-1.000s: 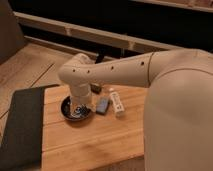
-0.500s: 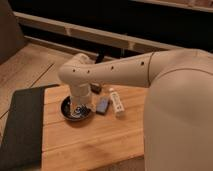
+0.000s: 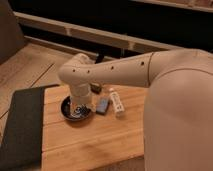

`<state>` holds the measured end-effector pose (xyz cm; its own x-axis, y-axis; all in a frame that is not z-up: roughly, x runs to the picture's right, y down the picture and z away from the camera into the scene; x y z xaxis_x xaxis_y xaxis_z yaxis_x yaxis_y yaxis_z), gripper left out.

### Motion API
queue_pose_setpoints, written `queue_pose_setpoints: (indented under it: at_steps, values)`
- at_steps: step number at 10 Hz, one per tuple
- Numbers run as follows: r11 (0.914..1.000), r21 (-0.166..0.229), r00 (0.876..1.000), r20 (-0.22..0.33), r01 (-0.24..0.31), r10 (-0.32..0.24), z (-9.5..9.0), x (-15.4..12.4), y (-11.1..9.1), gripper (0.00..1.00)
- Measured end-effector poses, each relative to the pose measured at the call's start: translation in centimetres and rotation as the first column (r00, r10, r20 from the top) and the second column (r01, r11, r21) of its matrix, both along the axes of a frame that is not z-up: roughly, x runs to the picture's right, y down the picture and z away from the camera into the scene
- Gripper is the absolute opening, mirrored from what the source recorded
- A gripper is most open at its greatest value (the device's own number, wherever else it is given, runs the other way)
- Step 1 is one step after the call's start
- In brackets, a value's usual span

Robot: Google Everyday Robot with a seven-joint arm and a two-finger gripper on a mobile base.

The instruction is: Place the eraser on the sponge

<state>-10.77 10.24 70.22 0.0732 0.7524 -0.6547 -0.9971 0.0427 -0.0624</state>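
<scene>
1. The tool [image 3: 80, 105] hangs at the end of the white arm, low over the round black bowl [image 3: 65, 108] on the pale wooden desk [image 3: 90, 142]; it stands wide, and I see nothing held in it, though the wrist hides much of it.
2. The flat blue-grey rectangular sponge [image 3: 102, 106] lies just beside the bowl; its top shows bare, so the eraser does not lie on it now.
3. A small dark brown-black block, which I take for the eraser [image 3: 96, 90], lies just behind the sponge, close by the wrist; it is too small to be sure of.
4. For a good pick, I judge: bring the wide tool over the block, clear of the bowl's rim; span its narrow sides; come straight down; close only once both sides are bracketed.
5. For the set-down: carry it low; lay it flat on the sponge's middle; the pad may give, so let go gently; keep off the white oblong item [image 3: 116, 103] just beyond the sponge.
</scene>
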Motion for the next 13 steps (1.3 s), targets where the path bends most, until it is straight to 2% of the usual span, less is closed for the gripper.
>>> queue_pose_setpoints:
  at_steps: [5,6,7,8,9,10,11,12,13]
  values:
    - [1.0,0.001,1.0,0.0,0.001,-0.001,0.0,0.0,0.0,0.65]
    - [0.9999,0.011,1.0,0.003,0.003,-0.003,0.1,0.0,-0.4,0.65]
    - [0.999,0.044,1.0,0.016,0.004,-0.005,0.7,0.0,-1.6,0.65]
    - [0.9934,0.115,0.999,0.032,0.004,-0.008,1.6,0.4,-3.9,0.65]
    - [0.9821,0.188,0.998,0.056,-0.005,-0.006,2.2,0.6,-6.4,0.65]
    - [0.9652,0.261,0.996,0.084,-0.012,-0.011,2.4,1.0,-8.8,0.65]
    - [0.9405,0.34,0.992,0.118,-0.008,-0.034,2.2,1.5,-11.5,0.65]
    - [0.9202,0.391,0.988,0.139,0.003,-0.062,1.6,2.1,-13.3,0.65]
    - [0.9089,0.417,0.986,0.145,0.01,-0.078,1.4,2.7,-14.3,0.65]
